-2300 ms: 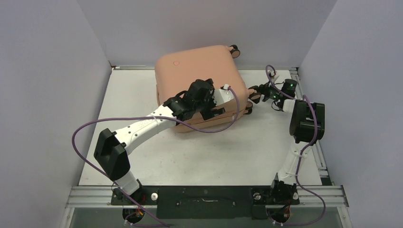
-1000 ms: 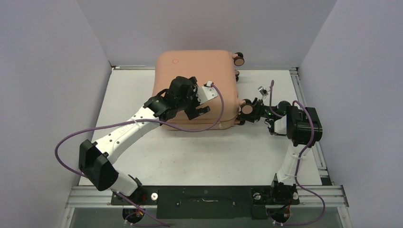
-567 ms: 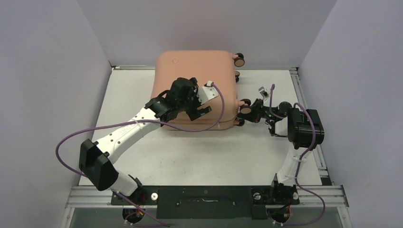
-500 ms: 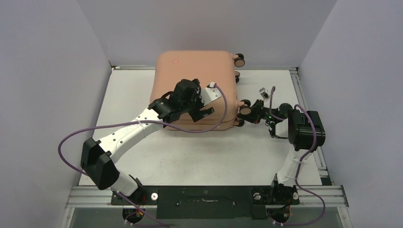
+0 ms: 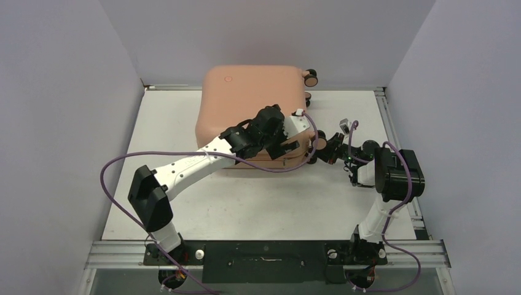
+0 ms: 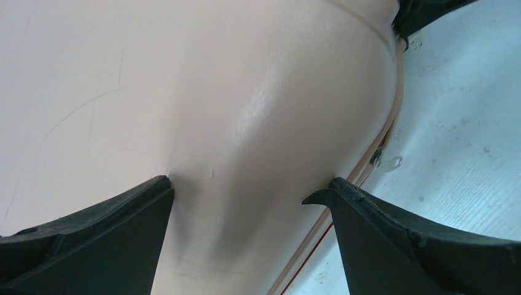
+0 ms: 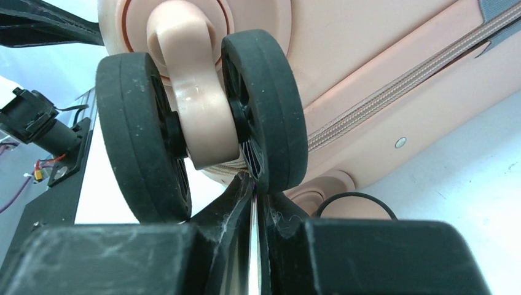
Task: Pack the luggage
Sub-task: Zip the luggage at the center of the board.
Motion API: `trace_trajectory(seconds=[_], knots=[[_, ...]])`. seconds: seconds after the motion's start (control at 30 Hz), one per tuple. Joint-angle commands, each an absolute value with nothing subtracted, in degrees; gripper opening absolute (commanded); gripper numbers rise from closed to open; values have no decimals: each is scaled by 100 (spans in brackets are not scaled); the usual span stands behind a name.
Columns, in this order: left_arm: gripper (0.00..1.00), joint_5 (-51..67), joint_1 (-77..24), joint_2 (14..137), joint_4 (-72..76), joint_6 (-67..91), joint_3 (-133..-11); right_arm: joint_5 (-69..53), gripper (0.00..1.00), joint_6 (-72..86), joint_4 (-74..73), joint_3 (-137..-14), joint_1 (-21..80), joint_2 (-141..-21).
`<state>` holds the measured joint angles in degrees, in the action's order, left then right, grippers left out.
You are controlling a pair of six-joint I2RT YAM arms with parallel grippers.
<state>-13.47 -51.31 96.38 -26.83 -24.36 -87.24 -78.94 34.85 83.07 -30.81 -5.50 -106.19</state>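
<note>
The right gripper [image 7: 253,184] is now closed empty beneath a wheel [image 7: 265,104] of the luggage [image 5: 252,98], the open left gripper [image 6: 242,189] still over the suitcase, so zipping seems intended.

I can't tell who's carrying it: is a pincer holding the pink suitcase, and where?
Nothing is held. The left pincer is open over the suitcase; the right pincer is shut, empty, by a wheel.

The white-and-black jointed left arm [image 5: 184,167] reaches from its near base forward and to the right, wrist tipped down. Its black two-finger left gripper [image 5: 286,145] has jaws spread wide, the dark fingers [image 6: 405,246] well apart. The matching right arm [image 5: 376,212] rises, folds at its bulky black elbow and points left, the right gripper [image 5: 324,148] pressed closed, fingertips [image 7: 242,190] together
</note>
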Motion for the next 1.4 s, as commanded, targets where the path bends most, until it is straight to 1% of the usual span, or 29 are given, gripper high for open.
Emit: trace_trajectory(seconds=[0.0, 0.13, 0.3, 0.4, 0.53, 0.6, 0.63, 0.67, 0.7, 0.77, 0.8, 0.83, 0.87, 0.93, 1.0, 1.07, 1.13, 1.3, 1.33, 1.37], knots=[[97, -1522, -5045, 10376, -1961, -1899, -9066, -9044, 5, 3332, 10275, -2869, -388, -10155], [97, -1332, -5049, 10569, -2156, -1700, -9359, -8766, 5, 3380, 10267, -2858, -456, -10214], [98, -536, -5135, 10518, -2538, -1866, -9423, -8158, 5, 3884, 10116, -2895, -618, -10311], [98, -687, -5313, 10409, -2509, -2154, -9209, -7869, 5, 3407, 8925, -2915, -599, -10067], [98, -1070, -5485, 10386, -2307, -2328, -8991, -7860, 5, 2019, 6935, -2972, -329, -9553], [97, -1353, -5565, 10435, -2173, -2381, -8940, -7917, 5, 919, 5447, -3086, -218, -9225], [97, -1516, -5612, 10464, -2094, -2406, -8939, -7987, 5, 173, 4481, -3222, -174, -9048], [97, -1684, -5653, 10487, -2031, -2401, -8943, -8088, 5, -936, 2571, -3459, -120, -8924], [97, -1820, -5682, 10514, -1982, -2385, -8958, -8155, 5, -2256, 734, -3850, -62, -8875], [97, -1975, -5705, 10587, -1906, -2358, -9013, -8293, 5, -5692, -2950, -4691, -36, -9157], [97, -2055, -5709, 10633, -1873, -2337, -9055, -8354, 5, -7202, -4511, -5101, -35, -9513], [96, -2103, -5712, 10691, -1851, -2303, -9104, -8406, 5, -9726, -6295, -5481, -35, -10108], [97, -2114, -5717, 10764, -1846, -2258, -9165, -8468, 5, -11138, -7758, -5819, -35, -10605], [97, -2128, -5713, 10887, -1857, -2148, -9301, -8616, 5, -11146, -8049, -6118, -42, -10956], [97, -2066, -5703, 10977, -1879, -2024, -9410, -8707, 5, -11463, -8045, -6049, -36, -10844], [97, -1947, -5677, 11023, -1918, -1903, -9495, -8701, 5, -11585, -8044, -5998, 287, -10763], [97, -1867, -5645, 11074, -1969, -1828, -9577, -8802, 5, -11710, -8042, -5857, 351, -10669], [97, -1544, -5506, 11142, -2136, -1704, -9785, -8671, 6, -11712, -8042, -5864, 212, -10585], [97, -1423, -5480, 11086, -2191, -1723, -9805, -8685, 11, -11720, -8042, -5844, 77, -10541], [97, -1272, -5443, 11012, -2261, -1741, -9800, -8717, 18, -11724, -8043, -5814, -71, -10471]])
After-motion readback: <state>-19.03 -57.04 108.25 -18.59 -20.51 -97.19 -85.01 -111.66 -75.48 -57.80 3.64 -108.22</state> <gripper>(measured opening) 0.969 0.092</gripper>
